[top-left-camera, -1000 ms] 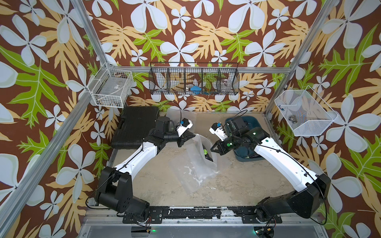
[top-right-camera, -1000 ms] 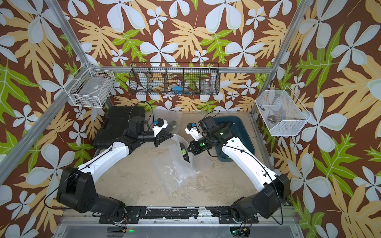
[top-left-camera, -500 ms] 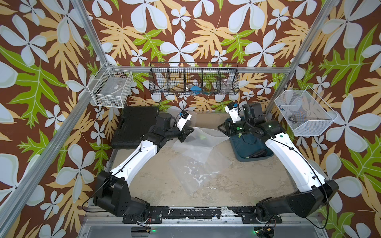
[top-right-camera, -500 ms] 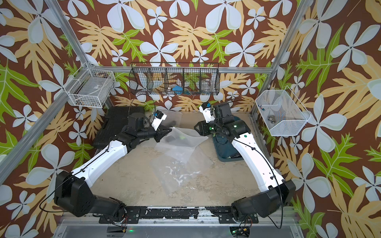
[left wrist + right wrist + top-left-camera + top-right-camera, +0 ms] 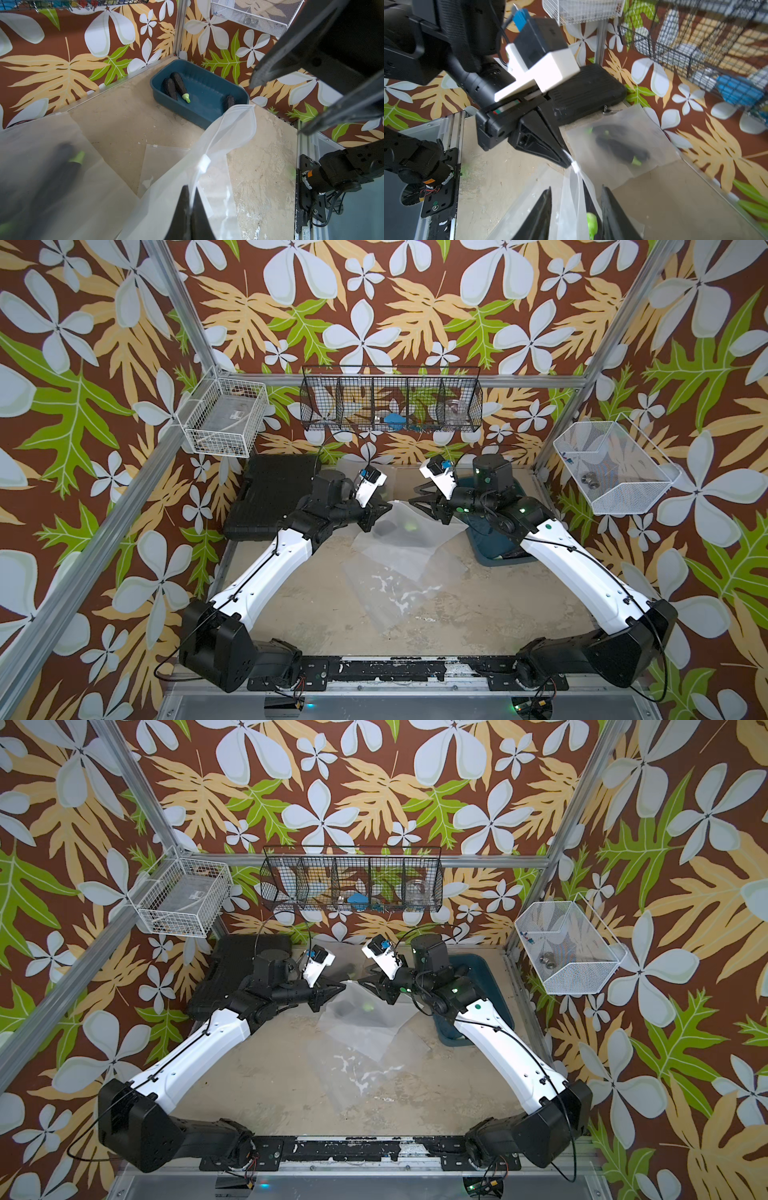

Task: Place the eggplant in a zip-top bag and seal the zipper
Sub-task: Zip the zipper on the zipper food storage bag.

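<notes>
The clear zip-top bag (image 5: 415, 543) (image 5: 370, 1023) hangs from my left gripper over the middle of the table. Through it shows a dark eggplant (image 5: 388, 526) (image 5: 345, 1007) with a green stem (image 5: 591, 222). My left gripper (image 5: 380, 512) (image 5: 338, 988) (image 5: 190, 207) is shut on the bag's zipper edge, right by the white slider (image 5: 575, 167). My right gripper (image 5: 415, 495) (image 5: 365, 975) (image 5: 576, 199) is open. Its fingers stand either side of that edge (image 5: 228, 133) without pinching it, close to the left gripper's tips.
A blue tray (image 5: 494, 558) (image 5: 199, 116) at the back right holds more eggplants (image 5: 178, 85). A second filled bag (image 5: 618, 145) (image 5: 62, 166) lies by the back wall, and an empty flat bag (image 5: 386, 593) in front. A black case (image 5: 270, 493) sits back left; wire baskets (image 5: 390, 400) hang on the walls.
The right gripper left the bag, swung back over the blue tray, then came forward to the bag's lifted edge. The bag hung flatter with the eggplant inside. The left gripper kept its hold.
</notes>
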{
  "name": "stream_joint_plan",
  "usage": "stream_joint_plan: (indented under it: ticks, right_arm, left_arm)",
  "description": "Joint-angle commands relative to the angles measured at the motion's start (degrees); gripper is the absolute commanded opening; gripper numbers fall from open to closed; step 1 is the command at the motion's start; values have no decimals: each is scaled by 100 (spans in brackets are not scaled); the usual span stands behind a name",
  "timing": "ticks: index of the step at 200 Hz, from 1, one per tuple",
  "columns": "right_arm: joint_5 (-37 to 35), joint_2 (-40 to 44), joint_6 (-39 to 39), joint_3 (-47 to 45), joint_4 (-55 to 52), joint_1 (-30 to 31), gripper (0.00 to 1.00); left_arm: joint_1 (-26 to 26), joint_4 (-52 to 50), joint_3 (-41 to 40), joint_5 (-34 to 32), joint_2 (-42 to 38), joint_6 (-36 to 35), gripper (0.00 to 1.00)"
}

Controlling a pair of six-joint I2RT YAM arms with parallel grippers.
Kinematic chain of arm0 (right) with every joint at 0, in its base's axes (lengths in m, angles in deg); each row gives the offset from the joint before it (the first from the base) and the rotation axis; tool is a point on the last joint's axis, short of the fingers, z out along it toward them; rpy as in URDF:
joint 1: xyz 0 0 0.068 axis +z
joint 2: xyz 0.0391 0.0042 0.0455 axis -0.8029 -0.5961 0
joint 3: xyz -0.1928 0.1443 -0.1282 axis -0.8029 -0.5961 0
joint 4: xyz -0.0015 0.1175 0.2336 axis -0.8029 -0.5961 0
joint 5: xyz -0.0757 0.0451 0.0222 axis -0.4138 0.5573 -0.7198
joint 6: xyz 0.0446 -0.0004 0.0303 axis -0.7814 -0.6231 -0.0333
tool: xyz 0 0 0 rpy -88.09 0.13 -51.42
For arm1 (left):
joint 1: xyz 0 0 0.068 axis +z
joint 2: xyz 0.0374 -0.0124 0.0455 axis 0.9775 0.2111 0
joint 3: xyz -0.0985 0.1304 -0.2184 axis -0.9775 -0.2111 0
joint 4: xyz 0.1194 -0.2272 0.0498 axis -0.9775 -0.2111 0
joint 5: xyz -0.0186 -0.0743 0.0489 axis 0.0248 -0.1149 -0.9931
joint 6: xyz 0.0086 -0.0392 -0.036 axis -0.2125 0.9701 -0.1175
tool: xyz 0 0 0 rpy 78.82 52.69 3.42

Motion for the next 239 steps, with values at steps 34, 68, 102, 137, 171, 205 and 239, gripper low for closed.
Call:
stream_joint_plan:
  ticks: [34, 68, 102, 137, 171, 205, 239]
  right_arm:
    - [-376, -446, 554, 290, 238, 297, 34]
    - [-487, -385, 677, 124, 318, 301, 31]
    - [-254, -411, 728, 33, 225, 294, 29]
    - [-416, -478, 759, 35, 214, 301, 27]
    - [-319, -577, 761, 115, 193, 300, 25]
    - [-341, -623, 785, 111, 144, 305, 20]
    - [-420, -623, 837, 111, 36, 299, 11]
  left_arm:
    - [-16, -103, 39, 27, -85, -192, 0]
    - [-14, -152, 39, -19, -131, -259, 0]
    - [-14, -152, 57, -9, -91, -268, 0]
    - [-15, -143, 74, 19, -79, -250, 0]
    - [-14, -121, 92, 22, -64, -225, 0]
    - [-15, -91, 101, 35, -29, -215, 0]
    - [-13, -1, 95, -96, -41, -122, 0]
